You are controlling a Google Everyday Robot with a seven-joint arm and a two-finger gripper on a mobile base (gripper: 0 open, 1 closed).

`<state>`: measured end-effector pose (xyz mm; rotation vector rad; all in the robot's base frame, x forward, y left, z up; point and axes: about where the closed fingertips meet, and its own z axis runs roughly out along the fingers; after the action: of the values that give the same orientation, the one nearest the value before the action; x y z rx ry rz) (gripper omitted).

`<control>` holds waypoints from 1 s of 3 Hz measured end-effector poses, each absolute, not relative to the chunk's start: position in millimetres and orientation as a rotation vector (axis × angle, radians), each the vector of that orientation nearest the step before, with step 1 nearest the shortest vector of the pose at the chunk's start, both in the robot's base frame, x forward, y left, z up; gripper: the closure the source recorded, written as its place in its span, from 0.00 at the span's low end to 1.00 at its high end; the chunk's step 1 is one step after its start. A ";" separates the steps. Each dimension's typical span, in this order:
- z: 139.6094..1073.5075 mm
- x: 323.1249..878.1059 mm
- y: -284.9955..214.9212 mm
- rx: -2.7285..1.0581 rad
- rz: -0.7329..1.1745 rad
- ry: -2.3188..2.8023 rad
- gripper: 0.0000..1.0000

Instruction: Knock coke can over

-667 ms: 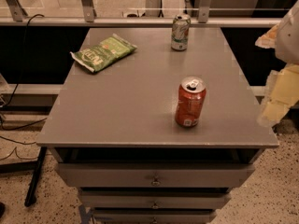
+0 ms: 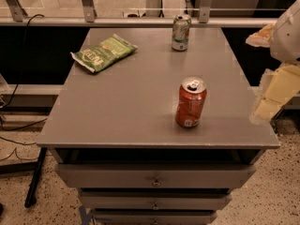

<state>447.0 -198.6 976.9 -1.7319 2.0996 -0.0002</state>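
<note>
Red-orange aluminium: the coke can (image 2: 191,102) stands upright, silver top and pull tab up, with a small white label patch low on its side.
Can position: on the desk (image 2: 122,107), right of centre and nearer the front edge than the back edge, with bare surface all round it.
Gripper: the gripper (image 2: 262,111) hangs outside the right edge of the desk, near the front right corner. It is pale cream, angled downward, and well apart from the can.
Jaws: fully open.
Contact: none, and the can is not yet tipped.
Step in hand: by judgement, the approach. The arm is beside the desk and has not yet reached in over it.
Next move: by judgement, a sideways travel from the right edge toward the can, meeting its upper half so that it topples rather than slides. No grasp is needed.
Risk: once down, the can may roll toward the front edge.
Other items: a pale silver-green can (image 2: 181,32) stands upright at the back edge, well apart. A green snack bag (image 2: 104,53) lies toward the back left corner.
Below: drawers (image 2: 154,177) are under the front edge.
</note>
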 end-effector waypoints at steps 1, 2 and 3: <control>960.4 466.6 -179.1 -1.720 0.163 1.947 0.00; 940.1 482.9 -143.0 -1.687 0.392 1.773 0.00; 923.6 492.0 -114.5 -1.626 0.579 1.632 0.00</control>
<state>492.0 -114.5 923.6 -1.6260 1.6321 0.5788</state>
